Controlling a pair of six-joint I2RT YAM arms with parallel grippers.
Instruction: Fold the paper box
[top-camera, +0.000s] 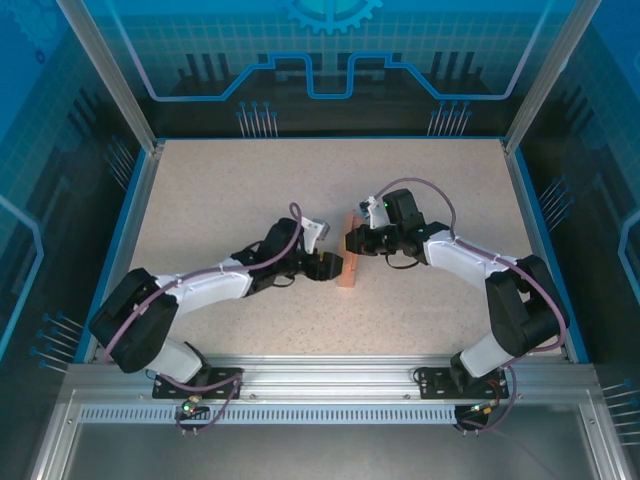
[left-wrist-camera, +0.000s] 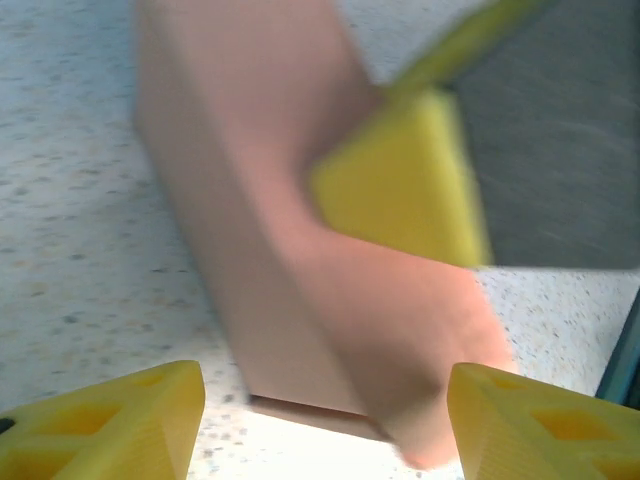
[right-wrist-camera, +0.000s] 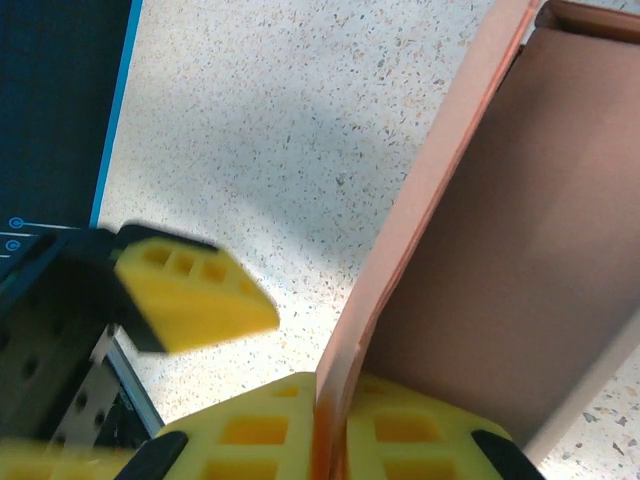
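Note:
The salmon-pink paper box (top-camera: 347, 266) stands partly formed at mid-table between both arms. My right gripper (top-camera: 352, 241) comes in from the right. In the right wrist view that gripper (right-wrist-camera: 331, 425) is shut on one thin wall of the paper box (right-wrist-camera: 500, 250), whose open brown inside faces the camera. My left gripper (top-camera: 327, 266) sits at the box's left side. Seen from the left wrist, the left gripper (left-wrist-camera: 325, 405) is open, its yellow fingertips (left-wrist-camera: 125, 420) wide apart with the blurred box (left-wrist-camera: 290, 260) just beyond them. A yellow finger of the right gripper (left-wrist-camera: 405, 190) presses the box's far side.
The speckled tabletop (top-camera: 220, 200) lies all round the box. Blue rails (top-camera: 330, 139) edge the table at the back and sides. A yellow finger of the left gripper (right-wrist-camera: 190, 290) hangs left of the box wall in the right wrist view.

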